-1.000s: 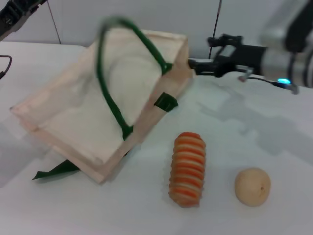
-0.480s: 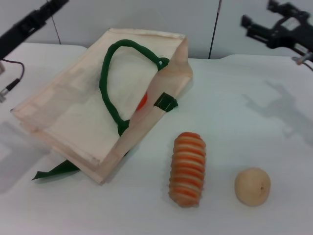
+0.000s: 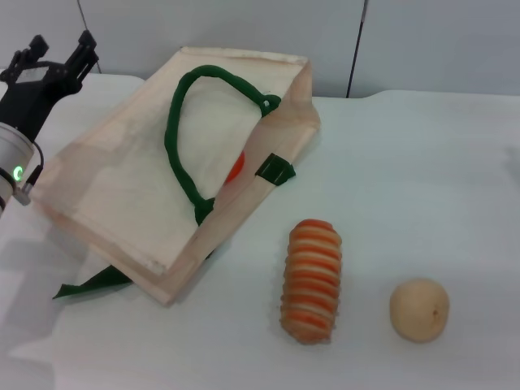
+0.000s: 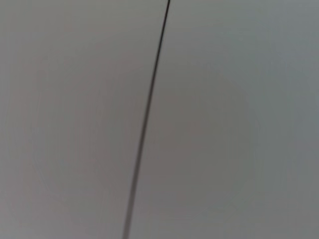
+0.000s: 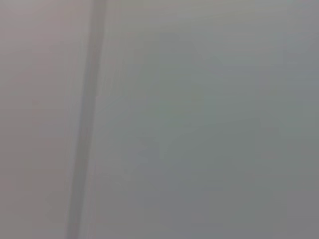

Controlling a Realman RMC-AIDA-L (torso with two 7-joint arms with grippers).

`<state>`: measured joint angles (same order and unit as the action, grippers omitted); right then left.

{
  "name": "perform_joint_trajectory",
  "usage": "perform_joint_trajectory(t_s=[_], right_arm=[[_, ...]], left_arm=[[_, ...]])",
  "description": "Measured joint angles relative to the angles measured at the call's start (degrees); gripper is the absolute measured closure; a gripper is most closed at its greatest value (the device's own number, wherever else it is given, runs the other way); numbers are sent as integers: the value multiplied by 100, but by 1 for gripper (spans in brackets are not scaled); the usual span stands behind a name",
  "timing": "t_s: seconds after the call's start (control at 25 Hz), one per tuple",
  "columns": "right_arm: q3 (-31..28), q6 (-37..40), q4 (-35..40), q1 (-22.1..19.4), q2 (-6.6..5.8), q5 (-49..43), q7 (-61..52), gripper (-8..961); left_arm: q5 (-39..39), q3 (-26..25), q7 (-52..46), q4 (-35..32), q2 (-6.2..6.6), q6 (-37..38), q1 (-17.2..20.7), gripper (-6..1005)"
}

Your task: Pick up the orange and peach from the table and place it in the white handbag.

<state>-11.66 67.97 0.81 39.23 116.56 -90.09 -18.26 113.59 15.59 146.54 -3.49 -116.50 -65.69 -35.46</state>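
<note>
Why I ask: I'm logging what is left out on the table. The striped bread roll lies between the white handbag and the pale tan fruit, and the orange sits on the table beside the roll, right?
Not quite. The orange is not beside the striped bread roll; the head view shows it inside the white handbag. The roll does lie between the handbag and the pale tan fruit.

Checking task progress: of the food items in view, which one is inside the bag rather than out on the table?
The orange, showing as a red-orange patch in the white handbag opening. The striped bread roll and tan round fruit lie on the table.
</note>
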Motion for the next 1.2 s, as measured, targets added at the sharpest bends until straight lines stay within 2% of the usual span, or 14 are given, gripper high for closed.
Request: perform_joint_trajectory(t_s=[0.12, 0.28, 0.8, 1.12, 1.2], right_arm=[[-77, -38, -216, -147, 8, 568, 199, 61], [-98, -222, -319, -260, 11, 953, 257, 63], [-47, -376, -324, -313, 0, 1084, 285, 65], [-47, -352, -330, -402, -4, 1087, 253, 65], [-46, -351, -331, -415, -3, 1087, 249, 65]], left_arm=[[632, 0, 1077, 373, -20, -109, -26, 153], [941, 2, 1589, 532, -29, -149, -15, 153], [924, 93, 1597, 567, -7, -781, 163, 155], [592, 94, 1571, 575, -5, -1492, 231, 157], [190, 101, 1568, 537, 8, -1826, 256, 157]])
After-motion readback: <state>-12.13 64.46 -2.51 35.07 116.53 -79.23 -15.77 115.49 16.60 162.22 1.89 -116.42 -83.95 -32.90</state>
